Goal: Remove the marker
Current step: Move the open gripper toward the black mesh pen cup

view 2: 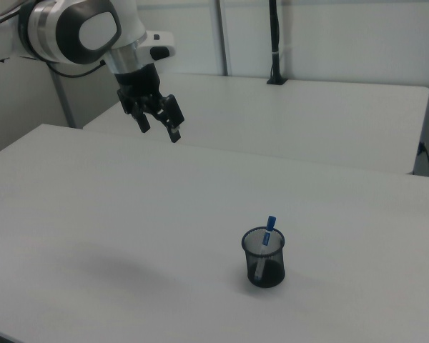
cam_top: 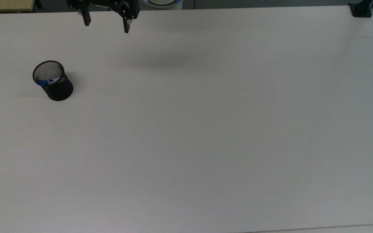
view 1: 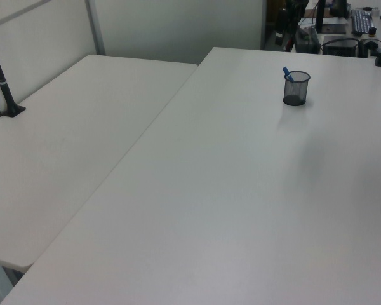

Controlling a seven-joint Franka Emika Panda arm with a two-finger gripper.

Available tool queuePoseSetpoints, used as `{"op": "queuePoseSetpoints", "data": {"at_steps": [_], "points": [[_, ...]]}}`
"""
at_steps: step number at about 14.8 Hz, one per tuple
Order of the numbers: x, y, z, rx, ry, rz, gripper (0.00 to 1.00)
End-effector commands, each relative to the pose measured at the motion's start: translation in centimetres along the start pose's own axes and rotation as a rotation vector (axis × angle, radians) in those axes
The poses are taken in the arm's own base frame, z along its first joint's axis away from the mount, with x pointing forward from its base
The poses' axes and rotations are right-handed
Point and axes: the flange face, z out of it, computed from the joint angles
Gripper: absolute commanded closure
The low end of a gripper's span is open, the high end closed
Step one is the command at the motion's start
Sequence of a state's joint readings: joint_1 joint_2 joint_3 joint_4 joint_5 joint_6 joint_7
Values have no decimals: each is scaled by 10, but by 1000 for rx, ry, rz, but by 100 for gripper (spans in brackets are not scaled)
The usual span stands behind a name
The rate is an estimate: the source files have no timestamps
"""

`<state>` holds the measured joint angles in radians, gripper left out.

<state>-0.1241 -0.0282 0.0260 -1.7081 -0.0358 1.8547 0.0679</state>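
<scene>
The marker (cam_top: 46, 82) stands tilted in a black mesh cup (cam_top: 53, 81) on the white table (cam_top: 206, 129), its blue cap sticking out above the rim. The marker (view 2: 269, 227) and cup (view 2: 263, 258) sit at the right view's lower middle, and the cup (view 1: 296, 88) with the marker (view 1: 287, 74) appears at the left view's upper right. My gripper (cam_top: 107, 23) hangs open and empty high above the table at the top view's upper edge, well apart from the cup. The same gripper (view 2: 159, 129) is at the right view's upper left.
A second white table (view 1: 63, 140) adjoins along the left view's left. A black post with a clamp base (view 1: 6, 95) stands on it. Another black clamp (cam_top: 361, 9) sits at the top view's upper right corner. A shadow (cam_top: 163, 61) lies under the arm.
</scene>
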Motion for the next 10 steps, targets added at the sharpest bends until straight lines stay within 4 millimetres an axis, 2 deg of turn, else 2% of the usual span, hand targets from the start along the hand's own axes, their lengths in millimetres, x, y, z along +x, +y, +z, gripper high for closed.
{"op": "queuePoseSetpoints", "data": {"at_steps": [1, 10], "points": [[0, 0, -3, -9, -12, -10, 0], [-1, 0, -1, -9, -15, -22, 0]]}}
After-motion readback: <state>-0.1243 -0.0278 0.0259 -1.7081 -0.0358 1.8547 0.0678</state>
